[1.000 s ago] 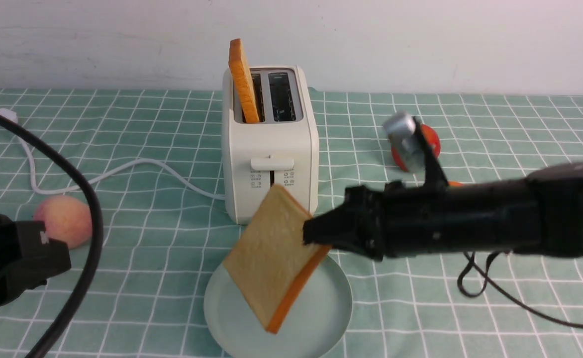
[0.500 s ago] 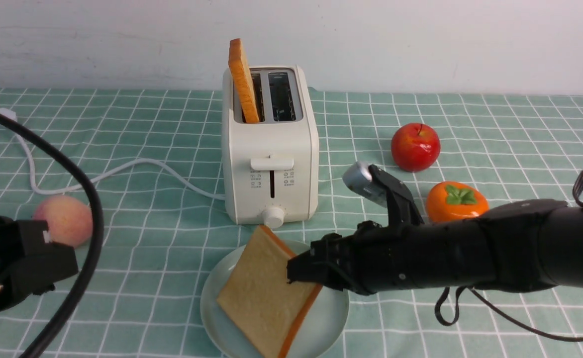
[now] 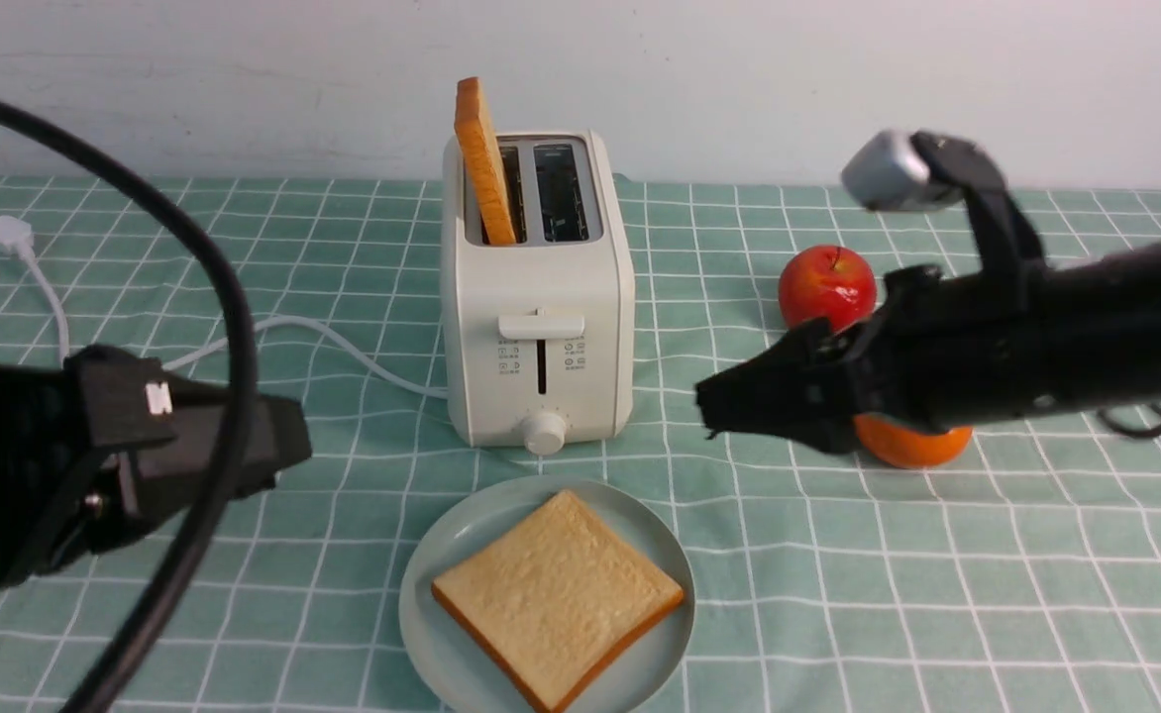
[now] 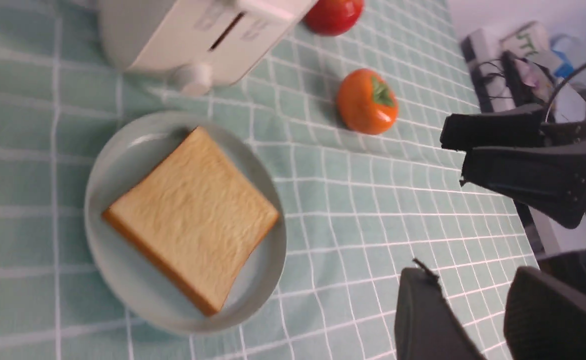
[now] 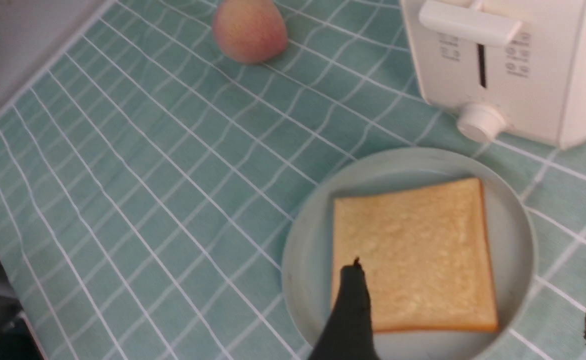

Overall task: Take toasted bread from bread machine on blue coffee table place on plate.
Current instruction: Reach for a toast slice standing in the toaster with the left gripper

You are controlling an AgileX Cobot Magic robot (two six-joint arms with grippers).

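Note:
One slice of toasted bread [image 3: 556, 594] lies flat on the plate [image 3: 422, 604] in front of the bread machine [image 3: 539, 327]. It also shows in the left wrist view [image 4: 193, 220] and the right wrist view [image 5: 413, 250]. A second slice [image 3: 484, 163] stands upright in the toaster's left slot. The right slot is empty. My right gripper [image 3: 714, 406] is open and empty, raised above the blue coffee table [image 3: 789, 614], right of the toaster and plate. My left gripper [image 3: 283, 456] is open and empty, left of the plate.
A red apple [image 3: 826, 287] and an orange persimmon [image 3: 912, 446] sit right of the toaster, partly behind my right arm. A peach [image 5: 249, 30] lies left of it. The toaster's white cord [image 3: 343, 347] runs left to a plug [image 3: 11, 233].
My right gripper let go of the toast, which now lies flat on the plate, and rose up and to the right. My left arm moved right, toward the plate.

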